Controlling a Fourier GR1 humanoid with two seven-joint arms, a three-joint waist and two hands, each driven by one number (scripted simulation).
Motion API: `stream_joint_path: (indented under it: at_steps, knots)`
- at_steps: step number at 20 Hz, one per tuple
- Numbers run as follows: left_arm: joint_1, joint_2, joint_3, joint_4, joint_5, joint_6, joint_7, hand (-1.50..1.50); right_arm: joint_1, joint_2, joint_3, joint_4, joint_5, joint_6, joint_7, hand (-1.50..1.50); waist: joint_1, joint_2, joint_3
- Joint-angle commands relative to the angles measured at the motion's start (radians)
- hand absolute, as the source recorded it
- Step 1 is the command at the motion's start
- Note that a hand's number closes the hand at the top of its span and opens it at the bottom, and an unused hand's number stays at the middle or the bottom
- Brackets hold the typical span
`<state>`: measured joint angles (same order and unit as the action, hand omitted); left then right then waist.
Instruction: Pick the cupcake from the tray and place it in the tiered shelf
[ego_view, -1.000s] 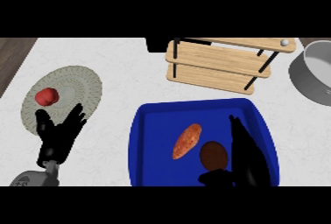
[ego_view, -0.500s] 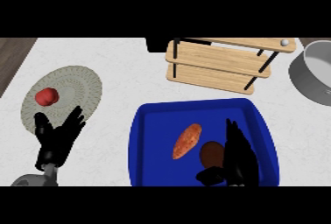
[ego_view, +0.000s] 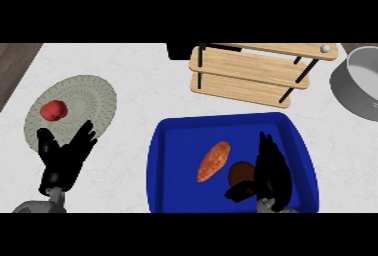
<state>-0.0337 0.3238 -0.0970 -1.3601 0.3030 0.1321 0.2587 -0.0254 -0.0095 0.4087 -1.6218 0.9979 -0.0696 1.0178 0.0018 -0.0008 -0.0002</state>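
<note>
Blue tray, near the tiered shelf. Right robot hand over tray, fingers apparently curling beside brown cupcake, not enclosing it. Left robot hand open, resting. Risk: thumb nudges cupcake into orange pastry.

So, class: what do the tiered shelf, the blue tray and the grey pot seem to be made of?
Tiered shelf: looks like pale wood boards with visible grain, on thin black, probably metal, rods. Blue tray: glossy, uniform colour, likely plastic or enamel. Grey pot: dull silvery sheen, probably metal.
</note>
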Motion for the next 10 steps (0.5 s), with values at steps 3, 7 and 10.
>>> stream_joint_path:
  at_steps: [3, 7, 10]
  knots:
    - [-0.044, -0.023, 0.040, -0.001, -0.031, -0.010, 0.060, 0.00, 0.032, 0.009, 0.033, 0.078, 0.015, -0.133, -0.019, -1.50, -0.001, 0.000, 0.000]
    - [0.007, -0.030, 0.054, -0.032, -0.042, -0.059, 0.044, 0.00, -0.103, 0.009, -0.049, 0.207, -0.047, -0.115, -0.085, -1.50, 0.001, 0.001, 0.000]
    - [0.004, -0.076, 0.020, 0.037, -0.079, -0.007, -0.034, 0.00, -0.009, -0.023, 0.038, 0.201, -0.120, 0.029, -0.165, 1.50, 0.007, 0.003, 0.001]
